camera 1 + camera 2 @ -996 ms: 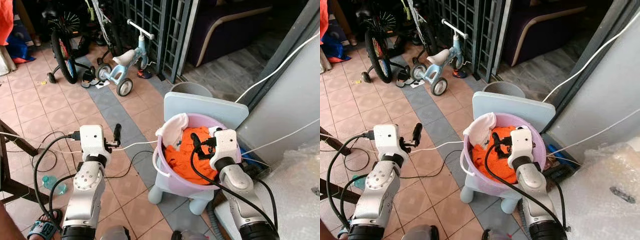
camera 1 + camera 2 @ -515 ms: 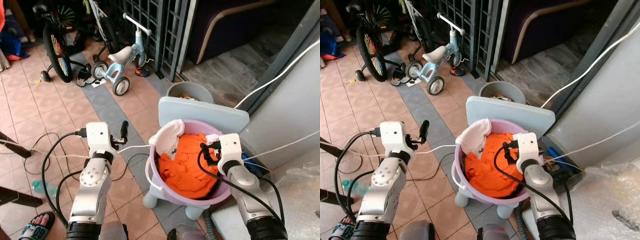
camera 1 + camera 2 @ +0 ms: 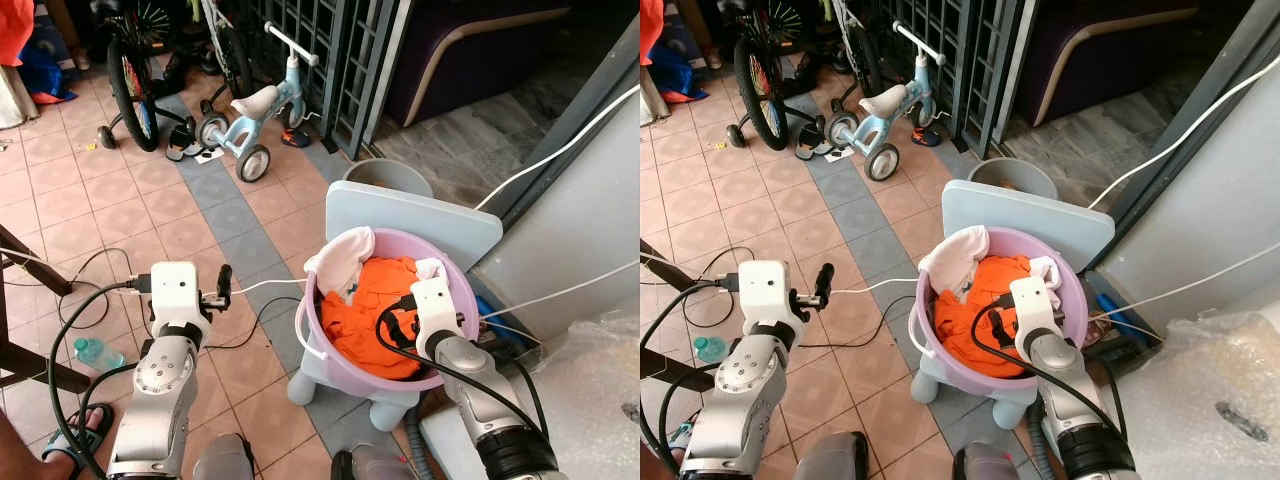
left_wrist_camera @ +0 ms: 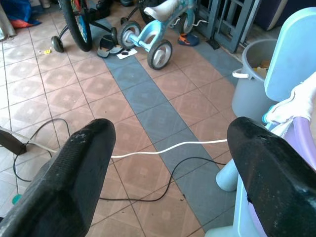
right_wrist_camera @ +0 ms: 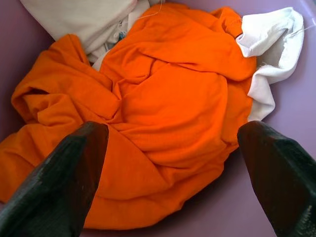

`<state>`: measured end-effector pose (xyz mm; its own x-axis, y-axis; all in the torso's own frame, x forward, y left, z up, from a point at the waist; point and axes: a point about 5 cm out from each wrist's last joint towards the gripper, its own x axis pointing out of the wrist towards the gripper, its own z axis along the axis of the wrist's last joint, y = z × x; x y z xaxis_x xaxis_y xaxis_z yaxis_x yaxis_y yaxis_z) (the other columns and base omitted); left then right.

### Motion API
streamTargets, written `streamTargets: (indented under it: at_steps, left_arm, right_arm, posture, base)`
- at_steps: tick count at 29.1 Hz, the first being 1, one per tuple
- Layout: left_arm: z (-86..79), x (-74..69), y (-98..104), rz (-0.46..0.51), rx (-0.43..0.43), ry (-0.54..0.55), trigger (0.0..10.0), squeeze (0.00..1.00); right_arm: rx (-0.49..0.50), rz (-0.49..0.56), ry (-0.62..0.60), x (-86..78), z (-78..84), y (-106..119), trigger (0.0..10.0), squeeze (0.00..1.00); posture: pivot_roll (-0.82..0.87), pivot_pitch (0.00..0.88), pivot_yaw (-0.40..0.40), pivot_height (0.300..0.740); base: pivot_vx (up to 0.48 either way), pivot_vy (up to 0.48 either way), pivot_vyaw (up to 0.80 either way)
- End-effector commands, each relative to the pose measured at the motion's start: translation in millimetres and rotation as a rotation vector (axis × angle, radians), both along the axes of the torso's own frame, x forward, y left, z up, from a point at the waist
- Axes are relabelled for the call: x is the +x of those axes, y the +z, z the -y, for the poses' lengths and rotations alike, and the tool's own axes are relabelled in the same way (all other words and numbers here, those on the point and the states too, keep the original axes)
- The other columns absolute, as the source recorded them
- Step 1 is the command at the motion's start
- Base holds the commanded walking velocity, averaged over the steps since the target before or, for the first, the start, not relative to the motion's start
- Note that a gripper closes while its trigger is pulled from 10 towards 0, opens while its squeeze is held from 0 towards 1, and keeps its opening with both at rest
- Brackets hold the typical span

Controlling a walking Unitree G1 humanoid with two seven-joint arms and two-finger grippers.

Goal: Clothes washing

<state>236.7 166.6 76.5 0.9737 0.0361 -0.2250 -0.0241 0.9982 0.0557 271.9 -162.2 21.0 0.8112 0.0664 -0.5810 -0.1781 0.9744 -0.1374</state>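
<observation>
A lilac wash basin (image 3: 447, 373) rests on a pale blue child's chair (image 3: 420, 215). In it lie a crumpled orange garment (image 3: 365, 305), a white cloth (image 3: 340, 262) draped over the far rim, and another white piece (image 5: 269, 54). My right gripper (image 5: 173, 131) is inside the basin just above the orange garment, open, with its fingers (image 5: 64, 182) on either side of a fold and nothing held. My left gripper (image 3: 222, 283) is held out to the left over the tiled floor, open and empty.
A grey bucket (image 3: 388, 180) stands behind the chair. A blue tricycle (image 3: 255, 115) and a bicycle (image 3: 135, 70) stand by the metal gate. A white cable (image 3: 265, 287) and black cables cross the floor. A bottle (image 3: 95, 352) and a person's sandalled foot (image 3: 75, 435) are at the left. Bubble wrap (image 3: 600, 390) lies at the right.
The whole view has shifted with the camera. My right gripper stays open over the orange garment and sits a little lower in the basin. The left arm keeps its pose.
</observation>
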Motion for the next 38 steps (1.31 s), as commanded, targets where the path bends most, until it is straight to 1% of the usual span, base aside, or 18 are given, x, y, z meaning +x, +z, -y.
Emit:
streamTargets:
  at_steps: [1, 3, 5, 8, 10, 11, 13, 17, 18, 19, 20, 21, 23, 24, 25, 27, 31, 38]
  left_arm:
    - [3.1, -6.4, 5.8, -0.002, 0.016, -0.016, 10.0, 0.0]
    - [4.5, -12.1, 8.3, -0.007, 0.022, -0.024, 10.0, 0.0]
    - [4.5, -18.7, 12.9, -0.007, 0.025, -0.029, 10.0, 0.0]
    - [3.6, -22.4, 17.6, -0.008, 0.026, -0.029, 10.0, 0.0]
    - [2.9, -27.0, 21.0, -0.011, 0.023, -0.02, 10.0, 0.0]
    - [3.5, -30.4, 22.8, -0.016, 0.023, -0.019, 10.0, 0.0]
    - [3.4, -31.2, 22.8, -0.02, 0.024, -0.019, 10.0, 0.0]
    - [4.6, -36.3, 23.4, -0.033, 0.024, -0.019, 10.0, 0.0]
    - [5.2, -37.0, 23.8, -0.035, 0.023, -0.018, 10.0, 0.0]
    - [5.7, -37.3, 24.4, -0.037, 0.022, -0.017, 10.0, 0.0]
    - [5.9, -37.4, 24.8, -0.039, 0.022, -0.016, 10.0, 0.0]
    - [5.8, -37.6, 25.5, -0.04, 0.021, -0.012, 10.0, 0.0]
    - [5.6, -37.8, 26.2, -0.042, 0.021, -0.008, 10.0, 0.0]
    - [4.5, -39.0, 26.0, -0.044, 0.024, 0.0, 10.0, 0.0]
    - [4.0, -39.4, 26.0, -0.044, 0.025, 0.003, 10.0, 0.0]
    - [3.7, -39.6, 26.0, -0.045, 0.025, 0.006, 10.0, 0.0]
    - [3.4, -41.2, 25.3, -0.048, 0.025, 0.021, 10.0, 0.0]
    - [4.8, -41.8, 25.0, -0.052, 0.024, 0.029, 10.0, 0.0]
  right_arm:
    - [0.0, -0.049, -0.036, -3.3, 1.0, -6.6, 10.0, 0.0]
    - [0.013, -0.07, -0.04, -5.3, -1.9, -9.8, 10.0, 0.0]
    - [0.009, -0.079, -0.054, -3.0, -6.5, -14.7, 10.0, 0.0]
    - [-0.01, -0.075, -0.112, 4.0, -6.6, -16.7, 10.0, 0.0]
    - [-0.017, -0.047, -0.161, 10.5, -6.8, -16.2, 10.0, 0.0]
    - [-0.026, -0.041, -0.183, 12.7, -7.7, -16.6, 10.0, 0.0]
    - [-0.019, -0.035, -0.204, 15.3, -9.3, -16.4, 10.0, 0.0]
    - [-0.034, -0.021, -0.23, 22.6, -20.7, -16.6, 10.0, 0.0]
    - [-0.011, -0.032, -0.241, 23.7, -26.4, -17.8, 9.3, 0.0]
    - [0.016, -0.047, -0.242, 24.4, -33.6, -19.4, 6.7, 0.0]
    - [0.038, -0.059, -0.242, 24.7, -39.8, -20.5, 3.9, 0.0]
    - [0.063, -0.071, -0.237, 25.0, -47.7, -21.5, 0.0, 0.0]
    - [0.082, -0.091, -0.221, 24.5, -57.3, -23.3, 0.0, 0.0]
    - [0.096, -0.111, -0.206, 23.2, -65.9, -25.0, 0.0, 0.0]
    - [0.1, -0.113, -0.204, 23.1, -67.6, -25.1, 0.0, 0.0]
    - [0.1, -0.114, -0.203, 23.2, -68.9, -25.1, 0.0, 0.0]
    - [0.15, -0.124, -0.213, 23.5, -74.0, -24.4, 0.0, 0.0]
    - [0.154, -0.132, -0.227, 21.4, -71.4, -28.2, 0.0, 0.0]
  posture:
    - [0.09, 0.265, -0.063, 0.74]
    - [0.09, 0.278, -0.065, 0.74]
    - [0.1, 0.319, -0.069, 0.74]
    - [0.12, 0.345, -0.075, 0.74]
    - [0.13, 0.367, -0.077, 0.74]
    - [0.13, 0.372, -0.078, 0.74]
    - [0.13, 0.372, -0.078, 0.74]
    - [0.14, 0.383, -0.082, 0.74]
    - [0.14, 0.384, -0.082, 0.74]
    - [0.15, 0.386, -0.086, 0.74]
    - [0.15, 0.386, -0.086, 0.74]
    - [0.15, 0.388, -0.088, 0.74]
    - [0.16, 0.389, -0.093, 0.74]
    - [0.16, 0.386, -0.097, 0.74]
    - [0.16, 0.386, -0.097, 0.74]
    - [0.17, 0.385, -0.101, 0.74]
    - [0.16, 0.381, -0.111, 0.74]
    - [0.16, 0.382, -0.115, 0.74]
  base:
    - [0.0, 0.0, 0.0]
    - [0.0, 0.0, 0.0]
    - [0.0, 0.0, 0.0]
    - [0.0, 0.0, 0.0]
    - [0.0, 0.0, 0.0]
    - [0.0, 0.0, 0.0]
    - [0.0, 0.0, 0.0]
    - [0.0, 0.0, 0.0]
    - [0.0, 0.0, 0.0]
    - [0.0, 0.0, 0.0]
    - [0.0, 0.0, 0.0]
    - [0.0, 0.0, 0.0]
    - [0.0, 0.0, 0.0]
    - [0.0, 0.0, 0.0]
    - [0.0, 0.0, 0.0]
    - [0.0, 0.0, 0.0]
    - [0.0, 0.0, 0.0]
    - [0.0, 0.0, 0.0]
